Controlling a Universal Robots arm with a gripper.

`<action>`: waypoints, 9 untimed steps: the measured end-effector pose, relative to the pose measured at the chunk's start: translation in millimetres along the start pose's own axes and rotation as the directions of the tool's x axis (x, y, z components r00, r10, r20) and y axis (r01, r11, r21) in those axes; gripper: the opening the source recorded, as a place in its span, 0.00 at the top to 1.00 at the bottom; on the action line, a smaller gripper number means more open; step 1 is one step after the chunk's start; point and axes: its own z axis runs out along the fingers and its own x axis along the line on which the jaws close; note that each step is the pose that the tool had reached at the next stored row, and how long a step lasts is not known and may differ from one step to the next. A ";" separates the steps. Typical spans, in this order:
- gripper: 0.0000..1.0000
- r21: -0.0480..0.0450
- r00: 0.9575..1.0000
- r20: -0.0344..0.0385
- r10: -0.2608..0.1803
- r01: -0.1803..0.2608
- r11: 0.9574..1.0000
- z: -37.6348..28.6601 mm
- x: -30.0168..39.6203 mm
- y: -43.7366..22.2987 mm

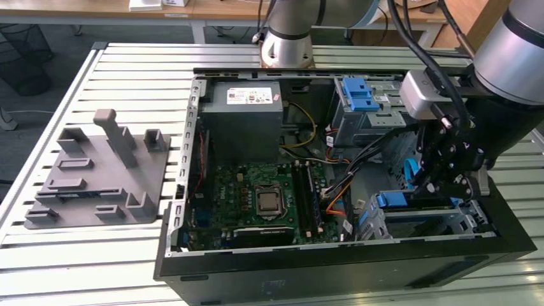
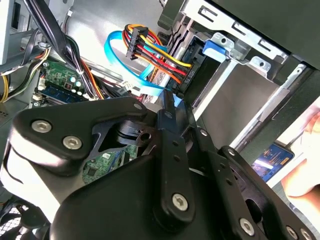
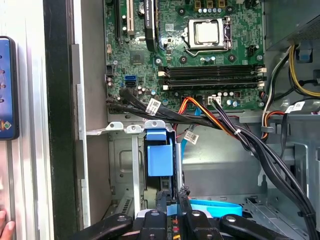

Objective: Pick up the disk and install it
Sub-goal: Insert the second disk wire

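The pincer (image 1: pixel 444 191) was low inside the open computer case (image 1: pixel 340 268), at the drive cage (image 1: pixel 425 220) on the exterior view's right. In the first wrist view its black fingers (image 3: pixel 170 210) were slightly apart at the end of the disk (image 3: pixel 161 155), which stood upright in the cage with its blue rail showing. The green board (image 1: pixel 264 197) lay near. A grey box (image 1: pixel 246 121) sat farther back.

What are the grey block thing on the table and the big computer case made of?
The grey block looks like matte moulded or printed plastic: dull, uniform grey, no glint. The computer case seems to be thin sheet metal, bare grey with folded, punched edges; its outer wall looks black-coated.
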 end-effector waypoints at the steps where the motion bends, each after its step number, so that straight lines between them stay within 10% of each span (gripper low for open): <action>1: 0.77 0.000 1.000 0.000 0.000 0.000 1.000 -0.2 0.0 0.0; 9: 0.78 0.000 1.000 0.000 0.000 0.000 1.000 -5.5 0.1 0.0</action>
